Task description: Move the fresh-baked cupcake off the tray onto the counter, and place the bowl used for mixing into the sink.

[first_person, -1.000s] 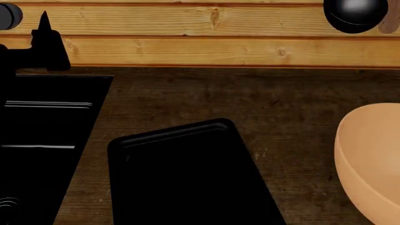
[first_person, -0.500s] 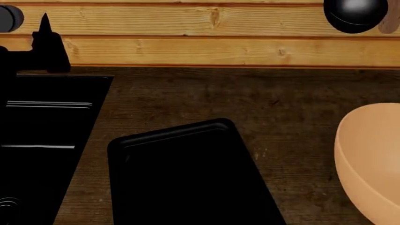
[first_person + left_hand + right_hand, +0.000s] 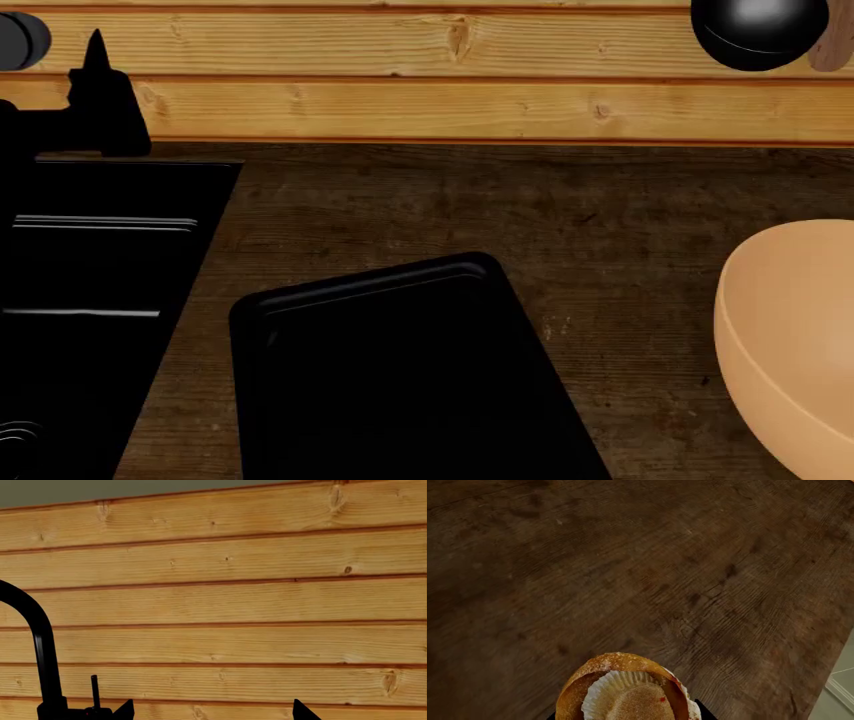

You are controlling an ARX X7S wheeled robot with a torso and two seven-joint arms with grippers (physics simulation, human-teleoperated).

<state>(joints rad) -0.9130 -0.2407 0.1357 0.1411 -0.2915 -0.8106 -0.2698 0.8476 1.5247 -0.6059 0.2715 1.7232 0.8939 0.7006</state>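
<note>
Warm pine plank wall point(image 3: 441, 100) running behind, knots and reddish grooves showing; pale tiled floor point(image 3: 842, 687) peeking at one corner.

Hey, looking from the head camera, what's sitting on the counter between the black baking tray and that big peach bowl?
Nothing. In the head view, only bare counter separates the tray from the bowl.
</note>
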